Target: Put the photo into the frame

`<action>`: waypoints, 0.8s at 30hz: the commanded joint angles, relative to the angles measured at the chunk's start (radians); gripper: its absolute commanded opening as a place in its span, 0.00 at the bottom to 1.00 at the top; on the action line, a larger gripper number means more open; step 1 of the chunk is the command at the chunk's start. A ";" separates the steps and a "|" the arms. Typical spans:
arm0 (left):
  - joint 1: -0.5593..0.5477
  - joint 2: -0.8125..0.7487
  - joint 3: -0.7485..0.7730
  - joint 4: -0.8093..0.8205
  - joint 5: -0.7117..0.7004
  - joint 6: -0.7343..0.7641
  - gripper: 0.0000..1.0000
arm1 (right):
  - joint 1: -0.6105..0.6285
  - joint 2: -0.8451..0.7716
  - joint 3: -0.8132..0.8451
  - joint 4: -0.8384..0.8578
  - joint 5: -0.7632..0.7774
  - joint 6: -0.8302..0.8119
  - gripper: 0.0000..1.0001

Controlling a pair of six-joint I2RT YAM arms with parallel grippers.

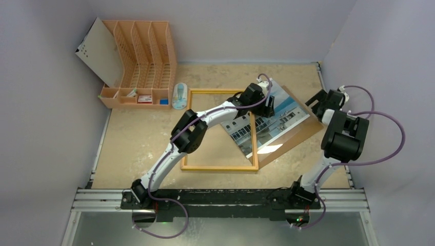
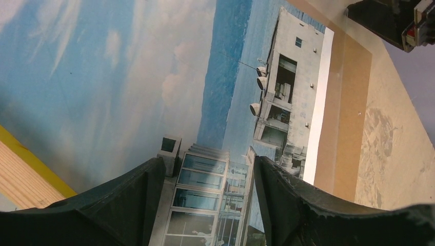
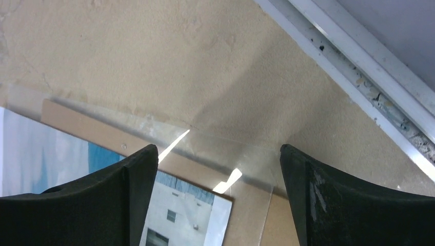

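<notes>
The photo lies face up and askew on a brown backing board. Its left part overlaps the right side of the yellow frame, which lies flat mid-table. My left gripper is open just above the photo, a finger on either side of the printed building; the frame's yellow rim shows at lower left. My right gripper is open and empty over the board's far right corner. In the right wrist view its jaws straddle a clear sheet lying over the board and the photo's corner.
An orange slotted file rack with a white panel leaning on it stands at the back left. A small pale bottle lies by the frame's far left corner. A metal rail and a wall run close along the right.
</notes>
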 commanded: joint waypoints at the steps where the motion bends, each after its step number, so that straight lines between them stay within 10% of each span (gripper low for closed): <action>1: 0.019 0.065 -0.029 -0.152 -0.028 0.026 0.68 | 0.005 -0.044 -0.099 -0.078 -0.040 0.075 0.89; 24: 0.012 0.176 0.109 -0.325 -0.066 0.116 0.67 | 0.001 -0.158 -0.292 0.486 -0.464 0.226 0.61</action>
